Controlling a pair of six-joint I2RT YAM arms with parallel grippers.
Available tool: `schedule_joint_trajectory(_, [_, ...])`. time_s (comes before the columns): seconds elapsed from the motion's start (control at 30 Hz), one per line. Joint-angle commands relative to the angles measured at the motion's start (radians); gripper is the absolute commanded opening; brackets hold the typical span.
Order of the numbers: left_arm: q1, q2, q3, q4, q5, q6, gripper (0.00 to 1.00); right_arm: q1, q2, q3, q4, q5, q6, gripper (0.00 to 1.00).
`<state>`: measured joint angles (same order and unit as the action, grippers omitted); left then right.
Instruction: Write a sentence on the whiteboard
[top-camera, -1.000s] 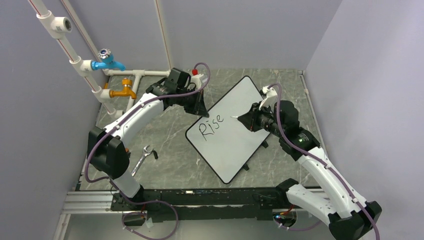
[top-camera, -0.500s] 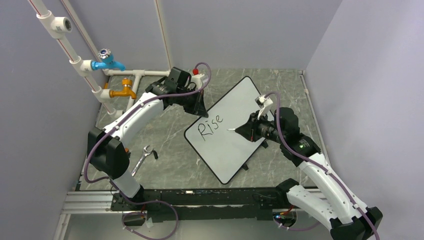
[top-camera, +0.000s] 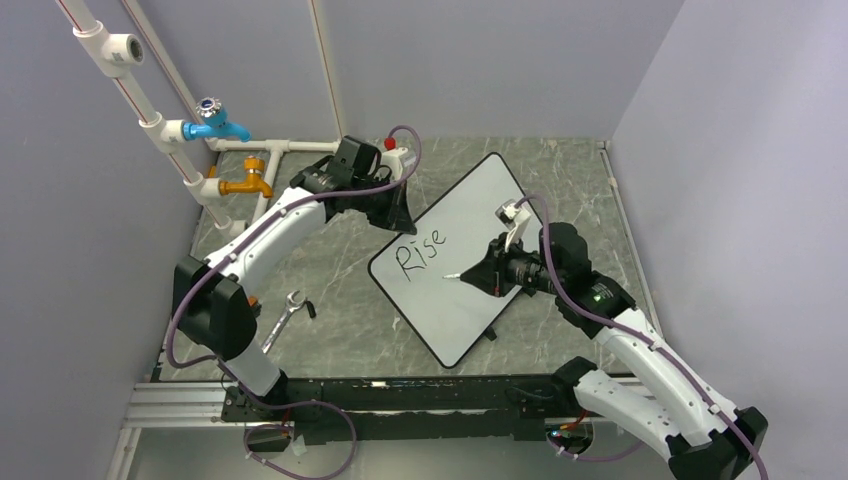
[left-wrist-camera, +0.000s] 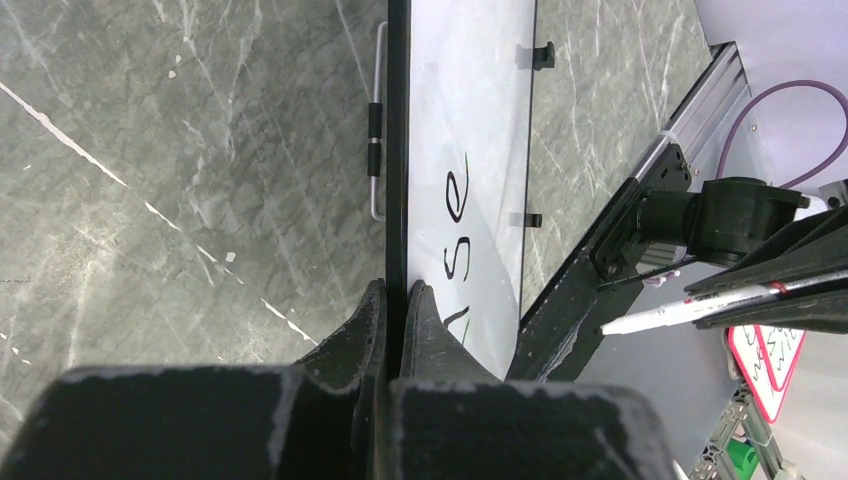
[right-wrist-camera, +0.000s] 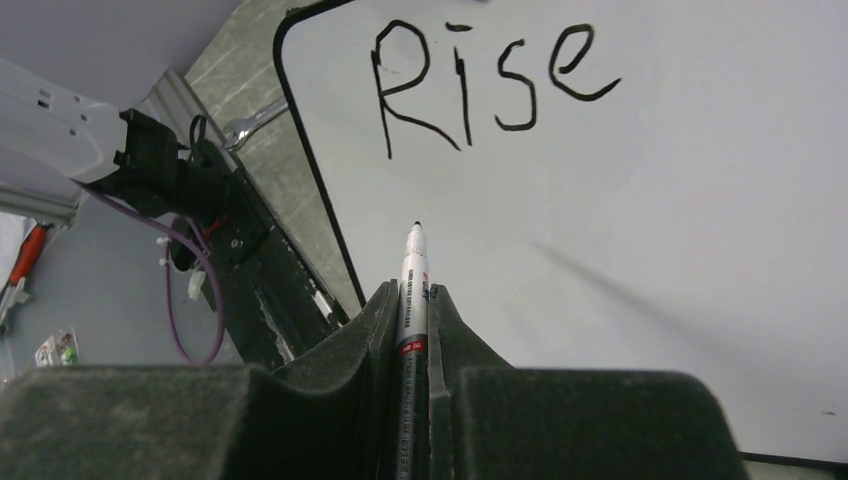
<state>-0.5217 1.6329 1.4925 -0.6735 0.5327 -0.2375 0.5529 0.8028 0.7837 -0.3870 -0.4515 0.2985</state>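
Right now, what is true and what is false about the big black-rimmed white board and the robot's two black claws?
1. The large white black-rimmed rectangular whiteboard bears one handwritten word, "Rise". True.
2. The right gripper holds a slim white marker. True.
3. The marker's tip rests on the letter R. False: it points at blank board below the word.
4. The left gripper hangs open above the board. False: it is shut on the whiteboard's rim.
5. The silver metal wrench lies on the whiteboard. False: it lies on the grey marbled table.
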Motion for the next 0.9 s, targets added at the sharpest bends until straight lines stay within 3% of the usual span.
schedule_joint_trajectory(0.0, [0.007,-0.054,-0.009,0.057,-0.103,0.046,0.00,0.045,-0.021,-0.018,0.059,0.026,-0.017,0.00])
schedule_joint_trajectory(0.33, [0.006,-0.073,-0.029,0.071,-0.131,0.028,0.00,0.181,-0.053,-0.072,0.097,0.130,-0.019,0.00])
schedule_joint_trajectory(0.87, [0.005,-0.079,-0.046,0.091,-0.128,-0.010,0.00,0.245,0.004,-0.142,0.252,0.197,-0.008,0.00])
